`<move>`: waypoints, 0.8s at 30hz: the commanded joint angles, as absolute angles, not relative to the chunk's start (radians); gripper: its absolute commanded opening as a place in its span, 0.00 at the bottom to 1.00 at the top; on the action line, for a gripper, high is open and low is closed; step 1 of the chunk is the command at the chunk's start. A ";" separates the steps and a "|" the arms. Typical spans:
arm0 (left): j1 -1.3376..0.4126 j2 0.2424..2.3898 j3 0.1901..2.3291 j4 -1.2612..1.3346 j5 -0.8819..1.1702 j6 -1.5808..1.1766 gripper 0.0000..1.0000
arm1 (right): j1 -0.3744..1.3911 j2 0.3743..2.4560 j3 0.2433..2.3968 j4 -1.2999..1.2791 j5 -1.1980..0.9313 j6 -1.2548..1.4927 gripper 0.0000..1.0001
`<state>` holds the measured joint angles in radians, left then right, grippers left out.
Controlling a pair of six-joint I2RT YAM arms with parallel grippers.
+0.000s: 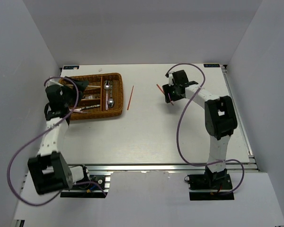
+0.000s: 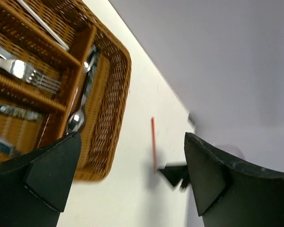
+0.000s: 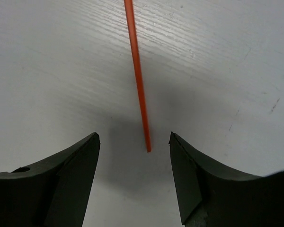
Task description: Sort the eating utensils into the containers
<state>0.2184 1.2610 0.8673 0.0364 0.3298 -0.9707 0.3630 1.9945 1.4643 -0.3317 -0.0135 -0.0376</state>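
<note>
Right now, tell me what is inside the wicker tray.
Spoons lie in the wicker tray's right compartment; a fork and other silver pieces in the rest. The left arm hides its left end from above.

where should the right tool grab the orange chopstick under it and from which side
Take the chopstick near the end lying between the fingers of the right tool, coming straight down from above. It is thin and lies flat on the table, so the fingers must straddle it across its width.
</note>
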 commanded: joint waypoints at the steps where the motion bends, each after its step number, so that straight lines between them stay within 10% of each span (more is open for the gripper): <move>1: 0.210 1.106 0.830 -0.118 0.391 -0.726 0.98 | 0.367 2.057 1.596 -0.407 -0.026 -0.123 0.66; 15: 0.193 0.854 0.741 -0.393 0.411 -0.534 0.98 | 0.356 2.505 2.166 -0.624 -0.031 -0.144 0.54; 21: 0.193 0.850 0.735 -0.385 0.429 -0.548 0.98 | 0.364 2.592 2.229 -0.698 -0.058 -0.150 0.03; 24: 0.193 0.856 0.729 -0.362 0.454 -0.558 0.98 | 0.367 2.579 2.195 -0.693 -0.070 -0.147 0.00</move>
